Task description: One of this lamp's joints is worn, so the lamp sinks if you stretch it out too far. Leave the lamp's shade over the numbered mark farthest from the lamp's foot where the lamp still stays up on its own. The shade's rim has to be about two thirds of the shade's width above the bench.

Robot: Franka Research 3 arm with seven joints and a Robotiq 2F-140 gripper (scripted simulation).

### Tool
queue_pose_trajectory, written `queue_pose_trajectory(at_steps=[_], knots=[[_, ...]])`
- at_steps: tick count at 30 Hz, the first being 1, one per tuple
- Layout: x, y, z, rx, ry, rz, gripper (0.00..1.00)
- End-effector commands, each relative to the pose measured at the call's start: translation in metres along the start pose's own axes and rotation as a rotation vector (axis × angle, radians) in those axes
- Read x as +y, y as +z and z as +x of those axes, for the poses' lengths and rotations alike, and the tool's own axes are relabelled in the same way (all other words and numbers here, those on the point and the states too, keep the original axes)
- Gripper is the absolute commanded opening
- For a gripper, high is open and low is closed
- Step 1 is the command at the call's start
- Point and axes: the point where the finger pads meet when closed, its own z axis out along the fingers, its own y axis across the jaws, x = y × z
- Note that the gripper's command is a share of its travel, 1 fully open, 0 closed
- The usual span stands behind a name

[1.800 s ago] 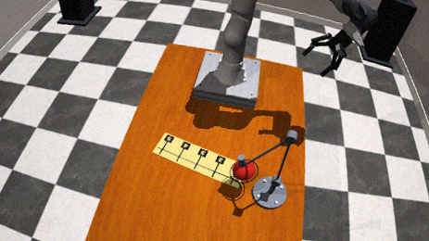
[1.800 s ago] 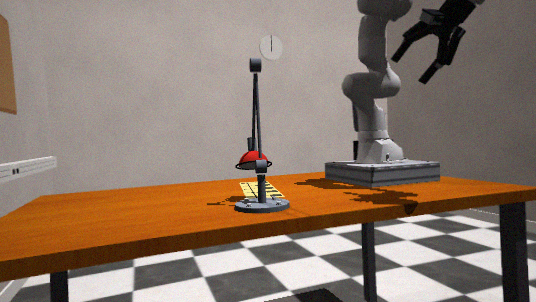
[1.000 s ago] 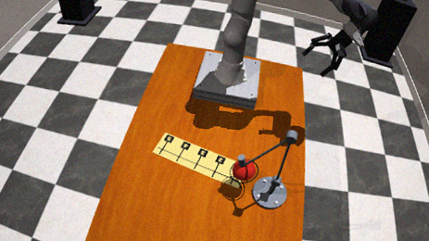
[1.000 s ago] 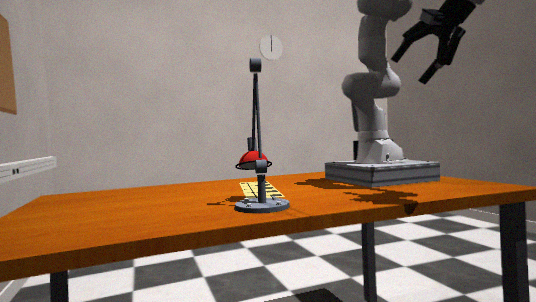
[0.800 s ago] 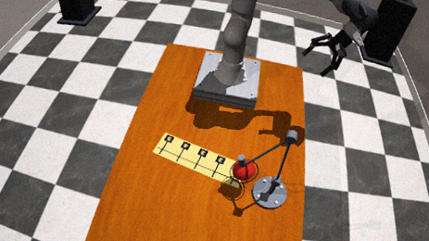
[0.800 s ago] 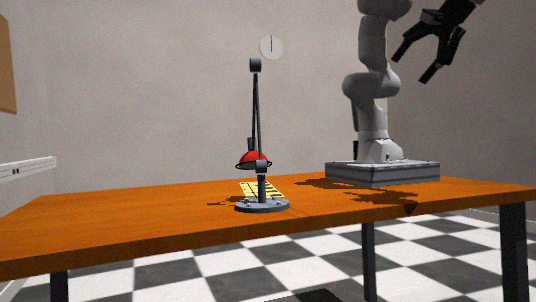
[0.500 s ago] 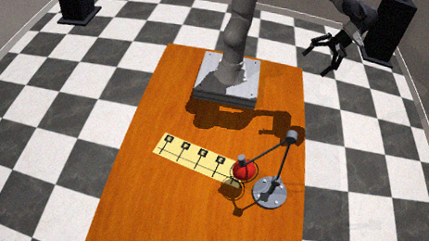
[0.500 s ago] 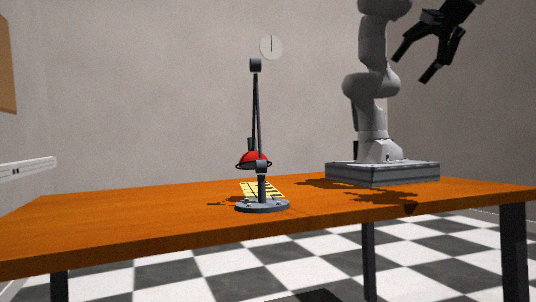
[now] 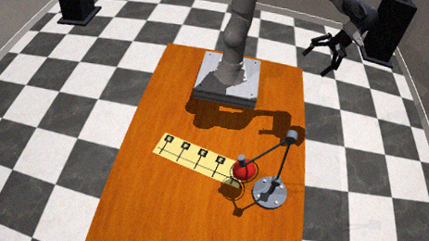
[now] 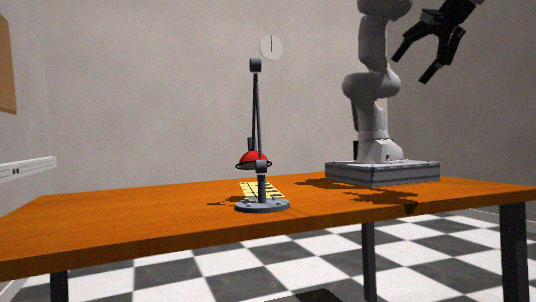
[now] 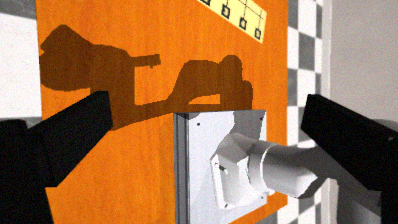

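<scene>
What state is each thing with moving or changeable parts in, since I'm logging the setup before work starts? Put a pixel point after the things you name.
Gripper [image 9: 315,63] [image 10: 407,71] [image 11: 207,110]: open, away from the lamp.
Lamp arm [image 9: 284,157] [image 10: 255,95]: folded at its elbow, standing up.
Shade [image 9: 244,171] [image 10: 251,159]: raised off the bench, rim downward.

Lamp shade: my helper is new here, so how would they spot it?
On the orange bench stands a lamp with a round grey foot. Its jointed arm ends in the shade, the only red thing there.
</scene>
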Motion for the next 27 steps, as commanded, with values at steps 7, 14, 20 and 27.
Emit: queue_pose_trajectory(at_steps=[7,14,20,27], knots=[[0.0,0.0,0.0,0.0,0.0,0.0,1.0],[0.0,0.0,0.0,0.0,0.0,0.0,1.0],[0.01,0.02,0.02,-0.08,0.094,0.056,1.0],[0.021,0.044,0.042,-0.174,0.203,0.121,1.0]])
